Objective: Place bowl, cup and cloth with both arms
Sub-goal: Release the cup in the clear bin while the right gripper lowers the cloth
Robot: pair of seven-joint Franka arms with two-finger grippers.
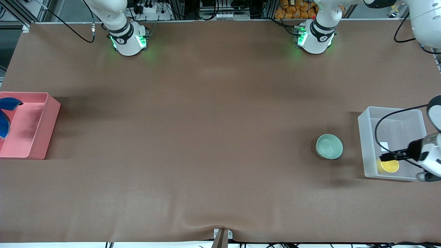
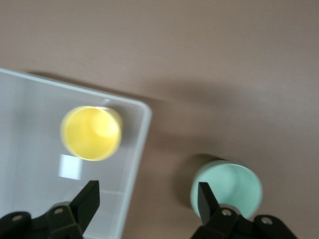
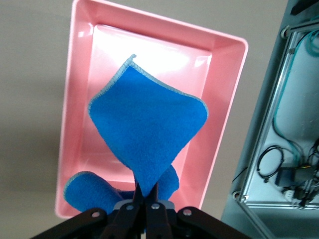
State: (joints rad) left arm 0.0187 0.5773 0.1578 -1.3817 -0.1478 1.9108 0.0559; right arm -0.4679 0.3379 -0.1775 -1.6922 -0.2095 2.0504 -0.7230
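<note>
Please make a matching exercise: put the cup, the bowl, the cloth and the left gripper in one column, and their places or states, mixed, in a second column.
1. cup
2. bowl
3. cloth
4. left gripper

a. hanging from the right gripper over the pink bin
b. open
c. on the table, beside the clear bin
d. inside the clear bin

Pairs: 1-d, 2-c, 3-a, 4-b

A pink bin sits at the edge of the surface at the right arm's end, with the blue cloth hanging over it at the view's border. At the left arm's end stands a clear bin holding the yellow cup in its corner nearest the camera. The left gripper hovers over that cup. The mint bowl rests on the surface just beside the clear bin.
</note>
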